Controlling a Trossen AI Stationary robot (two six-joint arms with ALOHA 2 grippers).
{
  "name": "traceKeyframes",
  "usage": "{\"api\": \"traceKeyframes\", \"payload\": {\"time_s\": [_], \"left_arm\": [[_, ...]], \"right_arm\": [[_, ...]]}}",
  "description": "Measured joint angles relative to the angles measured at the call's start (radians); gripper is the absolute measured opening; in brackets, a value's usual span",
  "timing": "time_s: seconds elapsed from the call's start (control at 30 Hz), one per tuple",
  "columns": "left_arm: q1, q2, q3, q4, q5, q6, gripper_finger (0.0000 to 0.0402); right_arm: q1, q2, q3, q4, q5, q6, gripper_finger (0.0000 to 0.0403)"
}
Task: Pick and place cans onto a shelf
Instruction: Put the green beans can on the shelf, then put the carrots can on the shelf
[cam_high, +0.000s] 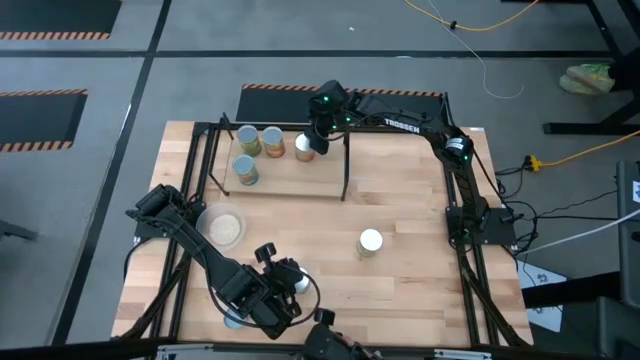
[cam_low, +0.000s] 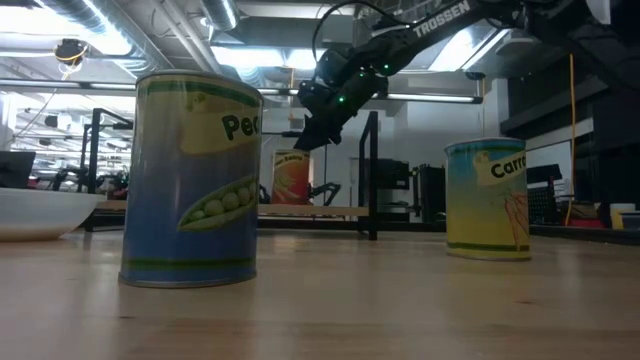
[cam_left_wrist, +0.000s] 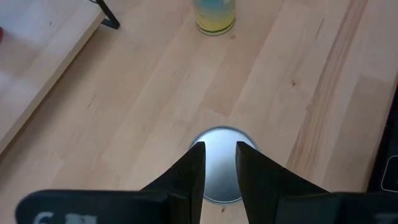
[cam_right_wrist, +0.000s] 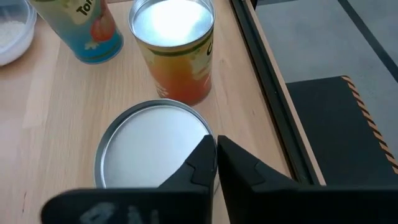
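While I watched the overhead feed, the right end effector (cam_high: 308, 146) hung over the far corner of the shelf (cam_high: 290, 178), directly above an orange-labelled can (cam_high: 304, 148) standing on the board. On its wrist feed the two fingers (cam_right_wrist: 205, 163) stood almost together, a thin gap between them, their tips at the rim of that can's silver lid (cam_right_wrist: 152, 146); I could not tell whether they gripped it. Two more cans (cam_high: 259, 139) stood side by side on the shelf near the first, and a fourth (cam_high: 245, 170) stood alone closer to the shelf's front edge.

The left end effector (cam_high: 290, 285) sat at the near edge of the counter (cam_high: 410, 200), pointing down over a can (cam_left_wrist: 217, 163). Its fingers (cam_left_wrist: 189, 171) were partly apart above the can's silver lid, not clamped on it. Another can (cam_high: 370, 241) stood alone well apart on the open counter, and a pale round dish (cam_high: 221, 226) lay beside the left arm.
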Motion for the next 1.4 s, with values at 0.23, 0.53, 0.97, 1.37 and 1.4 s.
{"api": "traceKeyframes", "payload": {"time_s": [0.23,0.53,0.97,1.37,1.4], "left_arm": [[0.0,0.0,0.0,0.0,0.0,0.0,0.0082],[0.0,0.0,0.0,0.0,0.0,0.001,0.0082],[0.0,0.0,0.0,0.0,0.0,0.001,0.0082],[0.0,0.0,0.0,0.001,-0.002,0.003,0.0082],[0.0,0.0,0.0,0.001,-0.002,0.003,0.0082]], "right_arm": [[0.0,0.0,0.0,0.0,0.0,-0.001,0.0027],[0.0,0.0,0.0,0.0,0.0,-0.001,0.0029],[0.0,-0.002,0.0,0.0,0.0,-0.002,0.0029],[0.0,-0.035,0.093,-0.065,-0.007,-0.001,0.0029],[0.002,-0.036,0.122,-0.095,-0.007,-0.001,0.0029]]}}
